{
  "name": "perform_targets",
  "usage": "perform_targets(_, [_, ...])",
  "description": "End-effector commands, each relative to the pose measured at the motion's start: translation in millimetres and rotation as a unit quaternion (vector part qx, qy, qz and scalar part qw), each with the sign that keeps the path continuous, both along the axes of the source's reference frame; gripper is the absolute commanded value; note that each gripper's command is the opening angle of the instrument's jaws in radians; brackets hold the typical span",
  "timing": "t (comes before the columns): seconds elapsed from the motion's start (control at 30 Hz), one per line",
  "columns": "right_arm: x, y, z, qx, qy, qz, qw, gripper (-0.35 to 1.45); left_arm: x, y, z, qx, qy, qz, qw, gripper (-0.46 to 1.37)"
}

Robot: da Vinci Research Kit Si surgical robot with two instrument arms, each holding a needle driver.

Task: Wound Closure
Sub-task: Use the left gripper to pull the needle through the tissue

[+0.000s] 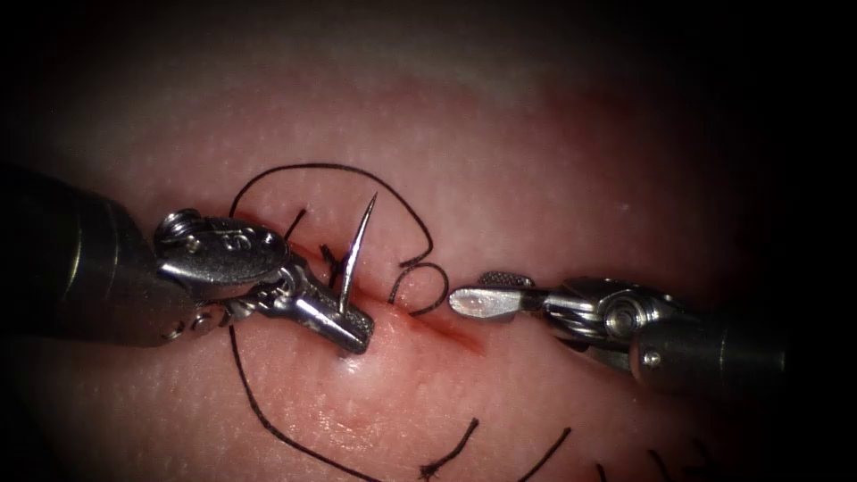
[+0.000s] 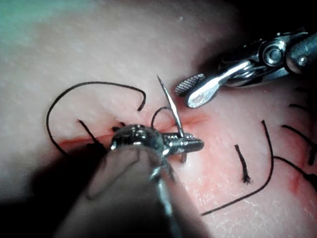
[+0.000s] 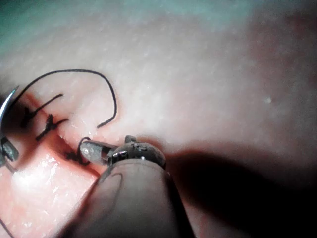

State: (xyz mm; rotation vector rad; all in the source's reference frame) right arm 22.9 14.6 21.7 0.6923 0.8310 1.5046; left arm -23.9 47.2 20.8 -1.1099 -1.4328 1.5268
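**A:** What lies in the middle of the scene?

**B:** Pale pink tissue (image 1: 553, 161) with a cut (image 1: 446, 326) running across it, reddened by red fluid (image 1: 464, 337) along its edges. Dark thread (image 1: 268, 419) loops over the surface above and below the cut, and short cut ends of thread (image 1: 451, 451) lie below it.

**A:** Where is the needle?

**B:** The needle (image 1: 357, 250) stands nearly upright over the cut, its sharp point up and free in the air. The left tool (image 1: 353, 326) has its jaws pressed together on the needle's middle. The tool's tips rest just at the tissue beside the cut, towards its left end. Whether the needle's tail touches the tissue, I cannot tell.

**A:** And the other one?

**B:** The right tool (image 1: 478, 299) comes in from the right, well apart from the needle, just above the cut. Its jaws are spread a little and hold nothing. A small loop of thread lies between the two tools.
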Motion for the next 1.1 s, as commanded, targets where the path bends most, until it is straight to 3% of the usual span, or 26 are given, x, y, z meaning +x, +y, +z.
perform_targets(0.03, [0.0,0.0,0.0,0.000,0.000,0.000,1.000,0.76,-0.1,0.3,-0.2,0.025,-0.004,0.006,0.9997,-0.35])
perform_targets(0.1, [0.1,-0.1,0.0,0.000,0.001,-0.001,1.000,0.76,0.0,0.4,-0.5,0.057,-0.001,0.013,0.9983,-0.35])
perform_targets(0.2, [0.3,-0.2,0.1,0.000,0.002,-0.001,1.000,0.75,0.4,1.1,-1.2,0.069,-0.019,0.006,0.9974,-0.35])
perform_targets(0.73, [0.7,-0.3,0.3,0.002,0.006,-0.004,1.000,0.68,2.9,5.2,-5.6,0.036,-0.026,-0.021,0.9988,-0.35])
perform_targets(0.83, [0.8,-0.2,0.4,0.002,0.007,-0.004,1.000,0.68,3.4,5.9,-6.8,-0.043,-0.027,-0.043,0.9978,-0.35])
perform_targets(0.87, [0.8,-0.2,0.5,0.002,0.007,-0.004,1.000,0.68,3.4,5.9,-6.8,-0.043,-0.027,-0.043,0.9978,-0.35])
perform_targets(0.97, [1.0,-0.2,0.5,0.002,0.008,-0.005,1.000,0.69,3.7,6.2,-7.7,-0.103,-0.037,-0.066,0.9919,-0.35])
perform_targets(1.07, [1.2,-0.3,0.3,0.003,0.008,-0.005,1.000,0.71,3.9,6.0,-8.6,-0.167,-0.047,-0.077,0.9818,-0.35])
perform_targets(1.1, [1.2,-0.1,0.0,-0.007,0.010,-0.009,1.000,0.76,3.9,5.6,-9.0,-0.203,-0.051,-0.085,0.9742,-0.35])
